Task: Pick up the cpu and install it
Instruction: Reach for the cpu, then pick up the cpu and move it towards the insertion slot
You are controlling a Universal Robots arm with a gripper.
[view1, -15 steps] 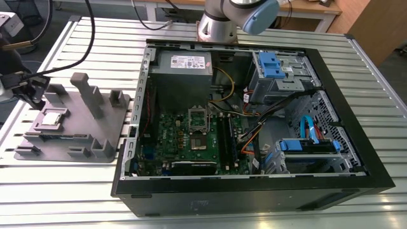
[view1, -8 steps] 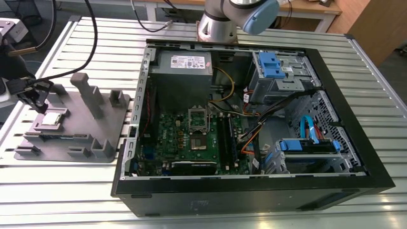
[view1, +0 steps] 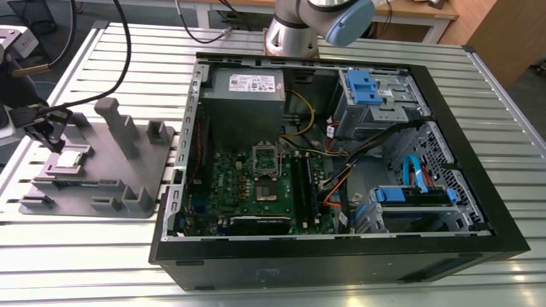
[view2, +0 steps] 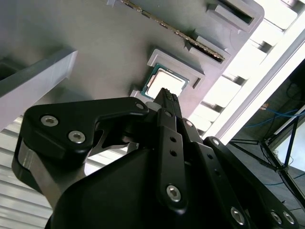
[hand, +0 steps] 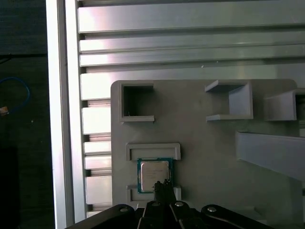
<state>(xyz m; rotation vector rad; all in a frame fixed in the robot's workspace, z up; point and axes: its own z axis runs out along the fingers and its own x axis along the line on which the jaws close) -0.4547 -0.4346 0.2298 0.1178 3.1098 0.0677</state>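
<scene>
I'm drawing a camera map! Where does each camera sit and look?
Exterior view: off the arm, looking down on computer case, tray and arm base; gripper at the exterior view's left.
First wrist view: on the arm, above the cpu; gripper showing.
Second wrist view: behind the gripper, looking past it.
All three share the cpu.

Slatted aluminium table (view1: 85,256); wooden desk (view1: 422,7) behind; wooden panel (view1: 503,38) exterior view's right.
</scene>
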